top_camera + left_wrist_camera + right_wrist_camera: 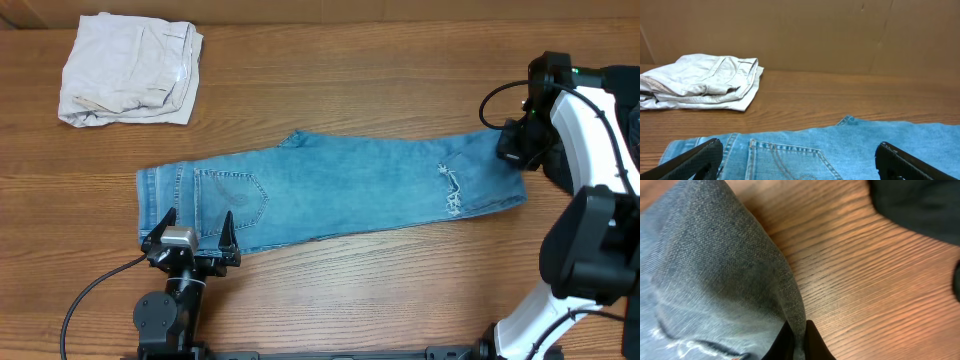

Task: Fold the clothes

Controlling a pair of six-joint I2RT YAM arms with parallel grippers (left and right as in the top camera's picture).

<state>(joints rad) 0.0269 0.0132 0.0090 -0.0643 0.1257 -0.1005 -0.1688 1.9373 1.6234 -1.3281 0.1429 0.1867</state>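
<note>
The jeans (330,190) lie flat on the tabletop (400,300), their long way running side to side. At the jeans' waist end the left jaws hang wide apart over the cloth. At the hem end the right jaws are pinched on the cloth. An off-white garment (130,70) sits on the far side of the table, behind the waist end.

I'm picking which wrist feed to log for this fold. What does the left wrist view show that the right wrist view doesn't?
Left wrist only: a folded off-white garment at far left, a stitched back pocket, and the left gripper open over the jeans. Right wrist only: the right gripper shut on a raised fold of denim, frayed threads beside it. Both: the light-blue jeans on the wooden table.
</note>
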